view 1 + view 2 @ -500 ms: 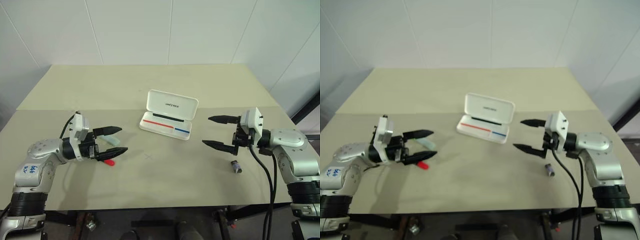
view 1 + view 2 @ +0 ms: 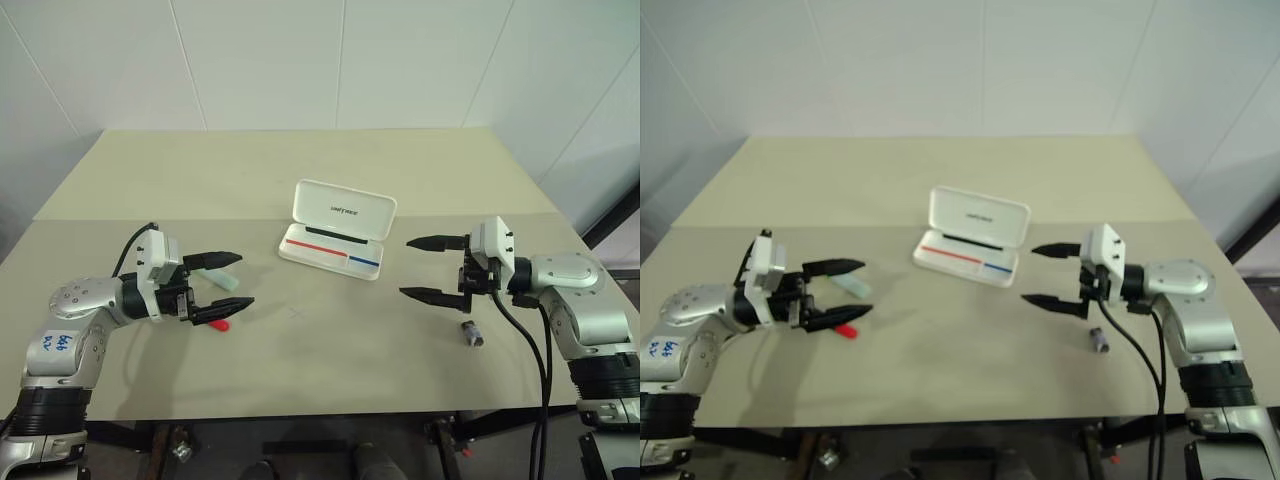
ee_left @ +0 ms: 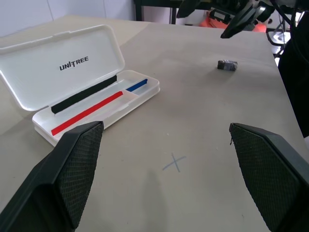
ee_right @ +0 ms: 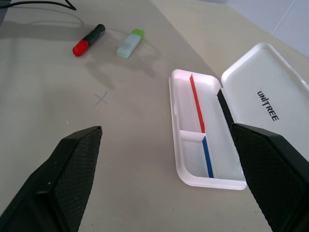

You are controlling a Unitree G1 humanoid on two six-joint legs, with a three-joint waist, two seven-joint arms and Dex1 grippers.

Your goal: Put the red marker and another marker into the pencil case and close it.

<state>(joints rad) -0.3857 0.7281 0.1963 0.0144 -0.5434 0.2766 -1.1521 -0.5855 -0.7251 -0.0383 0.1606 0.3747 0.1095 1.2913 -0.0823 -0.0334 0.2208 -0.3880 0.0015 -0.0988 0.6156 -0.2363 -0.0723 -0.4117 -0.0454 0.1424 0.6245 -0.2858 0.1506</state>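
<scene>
- You see the pencil case [image 2: 338, 230] lying open at the middle of the table [image 2: 300, 165], its lid tilted up toward the far edge with dark lettering on it, and a red and a blue stripe along the inside of its base.
- Both compartments of the case's base look empty in the right wrist view.
- Your left gripper [image 2: 228, 280] hangs above the table at about 8 o'clock from the case, fingers spread wide and holding nothing, tips aimed toward the table's centre.
- The red marker [image 4: 89, 39] lies flat on the table beneath that gripper's nearer finger; from the head views only its red end shows past the fingertip.
- The pale green marker [image 4: 130, 43] lies just beside the red one, on its far side, the two apart and roughly parallel.
- Your right gripper [image 2: 422, 268] hovers at about 4 o'clock from the case, jaws wide apart and empty, pointing toward the left one.
- A small grey stub [image 2: 472, 333] sits on the table just below the right gripper, toward the near edge.
- A faint cross mark [image 3: 174, 163] is drawn on the table at 6 o'clock from the case, between the two grippers.
</scene>
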